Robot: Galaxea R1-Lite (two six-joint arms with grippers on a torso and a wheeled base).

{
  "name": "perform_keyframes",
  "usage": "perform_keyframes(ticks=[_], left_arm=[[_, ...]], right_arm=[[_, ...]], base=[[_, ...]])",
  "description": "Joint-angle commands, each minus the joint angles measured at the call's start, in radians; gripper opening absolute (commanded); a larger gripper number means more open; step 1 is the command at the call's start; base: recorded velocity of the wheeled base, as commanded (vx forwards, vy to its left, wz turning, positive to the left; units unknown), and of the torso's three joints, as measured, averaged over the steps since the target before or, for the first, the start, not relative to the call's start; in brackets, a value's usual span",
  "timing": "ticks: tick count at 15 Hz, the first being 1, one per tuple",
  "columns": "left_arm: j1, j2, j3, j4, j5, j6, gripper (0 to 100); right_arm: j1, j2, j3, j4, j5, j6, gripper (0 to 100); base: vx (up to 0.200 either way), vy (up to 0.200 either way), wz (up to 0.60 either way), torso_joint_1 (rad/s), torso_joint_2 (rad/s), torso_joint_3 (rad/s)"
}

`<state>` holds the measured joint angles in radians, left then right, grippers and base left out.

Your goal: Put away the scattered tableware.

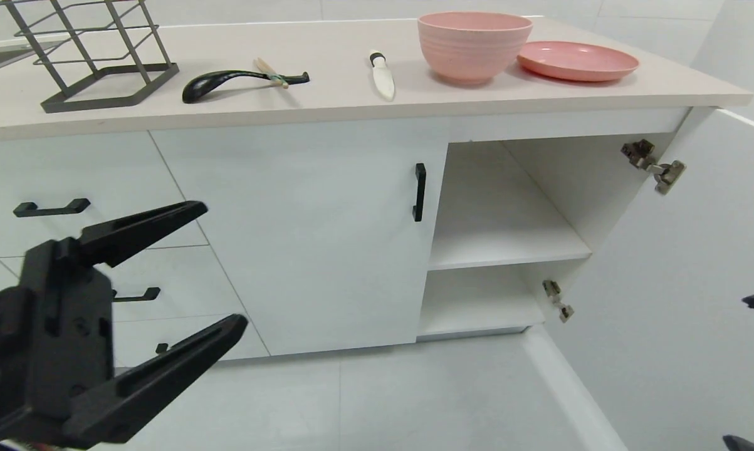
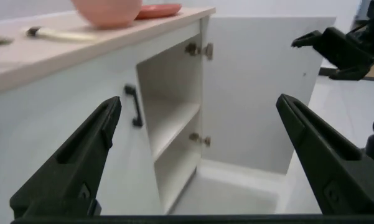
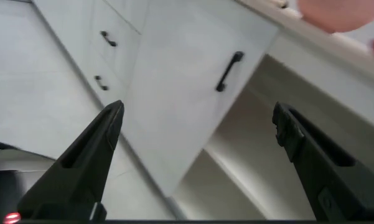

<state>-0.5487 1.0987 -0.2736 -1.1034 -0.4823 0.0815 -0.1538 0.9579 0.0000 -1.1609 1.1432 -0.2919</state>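
Observation:
On the beige counter (image 1: 326,100) stand a pink bowl (image 1: 474,44) and a pink plate (image 1: 577,61) at the right. A white knife with a black handle (image 1: 382,75) lies in the middle. Left of it lie a black ladle (image 1: 226,82) and chopsticks (image 1: 271,72). My left gripper (image 1: 223,266) hangs open and empty in front of the drawers, at about the counter's height. My right gripper (image 1: 749,373) is open by the swung-out cabinet door (image 1: 665,282). The left wrist view shows the bowl (image 2: 106,9), the knife (image 2: 59,34) and open fingers (image 2: 106,124). The right wrist gripper (image 3: 198,113) is open too.
A dark wire rack (image 1: 91,50) stands at the counter's back left. The right cabinet is open, with a bare shelf (image 1: 502,250) and floor compartment (image 1: 477,307). A shut door with a black handle (image 1: 419,191) and drawers (image 1: 51,207) lie left of it.

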Motion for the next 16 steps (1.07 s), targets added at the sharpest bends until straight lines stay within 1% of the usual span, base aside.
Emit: perform_keyframes(ticks=[1,2,4,5,7,8,9,10,11,12,13,14,15,16], left_arm=[[0.113,-0.298,0.044,0.249,0.001,0.0,100],[0.124,-0.329,0.039,0.298,0.001,0.0,100],[0.178,-0.441,0.037,0.456,-0.002,-0.003,100],[0.197,-0.485,0.037,0.502,-0.002,-0.005,100],[0.208,-0.522,0.048,0.537,0.002,-0.006,100],[0.256,-0.551,0.082,0.573,0.001,-0.023,100],[0.294,-0.579,0.097,0.588,-0.001,-0.045,100],[0.316,-0.602,0.111,0.596,-0.001,-0.066,100],[0.337,-0.64,0.125,0.606,-0.001,-0.092,100],[0.354,-0.694,0.136,0.632,-0.001,-0.118,100],[0.357,-0.747,0.134,0.671,-0.001,-0.141,100],[0.359,-0.801,0.131,0.721,-0.001,-0.154,100],[0.365,-0.869,0.129,0.795,0.001,-0.155,100],[0.38,-0.916,0.131,0.852,0.002,-0.155,100]], right_arm=[[0.046,0.001,0.0,0.032,0.0,-0.003,100],[0.054,-0.001,0.0,0.038,0.0,-0.004,100],[0.062,-0.002,0.0,0.044,-0.002,-0.006,100],[0.062,-0.002,0.0,0.046,-0.002,-0.006,100],[0.065,-0.002,0.0,0.049,-0.002,-0.007,100],[0.082,-0.008,0.0,0.055,-0.002,-0.016,100],[0.086,-0.042,0.0,0.058,-0.002,-0.016,100],[0.088,-0.073,0.0,0.073,-0.003,-0.016,100],[0.088,-0.142,0.0,0.118,-0.005,-0.016,100],[0.088,-0.234,0.0,0.194,-0.005,-0.016,100],[0.089,-0.326,0.0,0.273,-0.005,-0.016,100],[0.092,-0.413,0.0,0.348,-0.007,-0.016,100],[0.096,-0.518,0.0,0.423,-0.008,-0.016,100],[0.091,-0.587,-0.002,0.469,-0.01,-0.016,100]], base=[[0.0,0.0,0.0,0.0,0.0,0.0],[0.0,0.0,0.0,0.0,0.0,0.0],[0.0,0.0,0.0,0.0,0.0,0.0],[0.0,0.0,0.0,0.0,0.0,0.0],[0.0,0.0,0.0,0.0,0.0,0.0],[0.0,0.0,0.0,0.0,0.0,0.0],[0.0,0.0,0.0,0.0,0.0,0.0],[0.0,0.0,0.0,0.0,0.0,0.0],[0.0,0.0,0.0,0.0,0.0,0.0],[0.0,0.0,0.0,0.0,0.0,0.0],[0.0,0.0,0.0,0.0,0.0,0.0],[0.0,0.0,0.0,0.0,0.0,0.0],[0.0,0.0,0.0,0.0,0.0,0.0],[0.0,0.0,0.0,0.0,0.0,0.0]])
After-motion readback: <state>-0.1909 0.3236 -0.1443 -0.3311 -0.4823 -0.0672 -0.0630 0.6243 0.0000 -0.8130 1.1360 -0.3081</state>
